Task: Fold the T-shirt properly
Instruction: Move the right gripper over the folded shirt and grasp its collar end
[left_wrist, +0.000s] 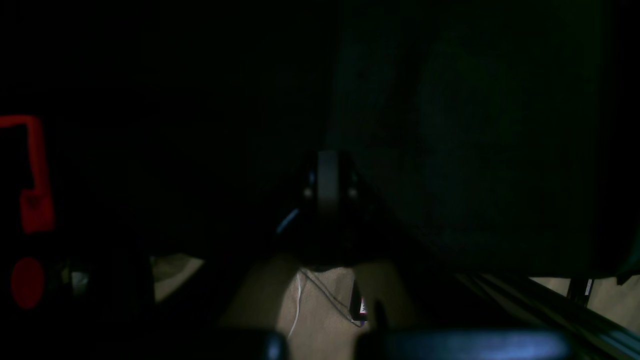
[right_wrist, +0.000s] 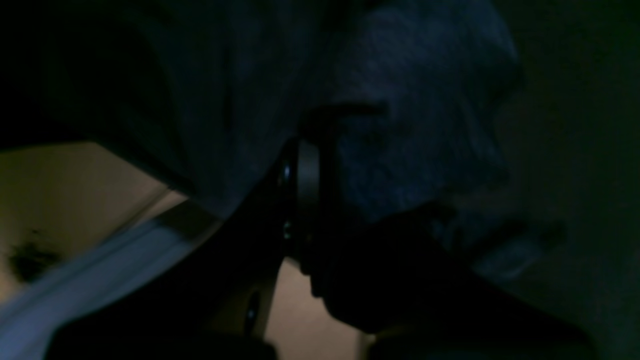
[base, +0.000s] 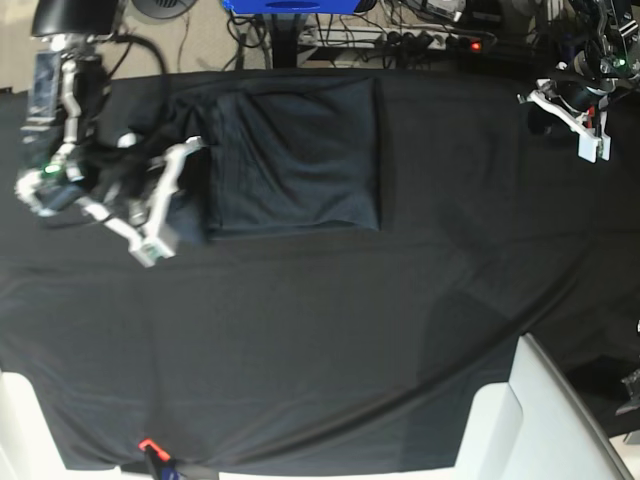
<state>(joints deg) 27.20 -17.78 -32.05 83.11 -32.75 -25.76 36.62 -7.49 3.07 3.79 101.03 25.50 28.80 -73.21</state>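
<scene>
Black cloth (base: 320, 350) covers whole table, wrinkled diagonally toward near right. White corner piece (base: 545, 420) sits over its near right edge.

Shirt (base: 295, 155) lies on far side of cloth, left of centre, already folded to a rough rectangle; right edge straight, near edge slightly bowed. Looser fabric bunches at its left side, under right arm. In right wrist view shirt (right_wrist: 425, 100) fills upper frame as blue-grey knit, v. dark & blurred.

Right arm at left of base view, reaching in from far left corner. Right gripper (base: 170, 195) sits at shirt's left edge, white fingers pointing along that edge. Right wrist view: right gripper (right_wrist: 320, 130) has fingers together w/ fabric folded over the tip — looks pinched on shirt edge.

Left arm parked at far right corner, well apart from shirt. Left gripper (base: 590, 140) over bare cloth, holding nothing. Left wrist view nearly black: left gripper (left_wrist: 327, 165) fingers pressed together, nothing btwn them; floor shows below.

Small red-orange tag (base: 147, 444) at near edge of cloth.
</scene>
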